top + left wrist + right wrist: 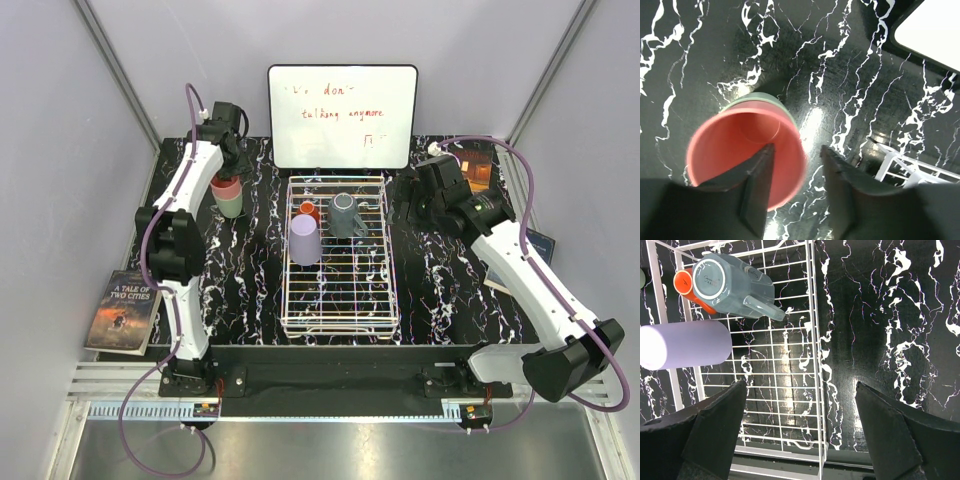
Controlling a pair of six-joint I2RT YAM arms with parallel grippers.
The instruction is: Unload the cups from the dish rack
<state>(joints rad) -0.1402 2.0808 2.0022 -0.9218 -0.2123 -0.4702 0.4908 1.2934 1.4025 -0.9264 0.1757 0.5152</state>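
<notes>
The white wire dish rack [385, 290] lies mid-table. In it stand a lavender cup [304, 240], a small orange-red cup [309, 210] and a dark grey mug [346, 215]. Left of the rack, the pink cup [227, 186] sits nested in the pale green cup [231, 207]. My left gripper [228, 170] hovers over it, open; one finger is inside the pink cup [735, 145], the other outside its rim, clear of the wall. My right gripper [405, 200] is open and empty above the rack's right rim [812, 340], with the mug [730, 287], orange-red cup [684, 282] and lavender cup [685, 345] to its left.
A whiteboard with red writing [342, 115] stands behind the rack. A book [124, 310] lies off the table's left edge, another book [540, 245] at the right edge, and a brown-orange book [475, 165] at the back right. The rack's corner [900, 162] shows in the left wrist view.
</notes>
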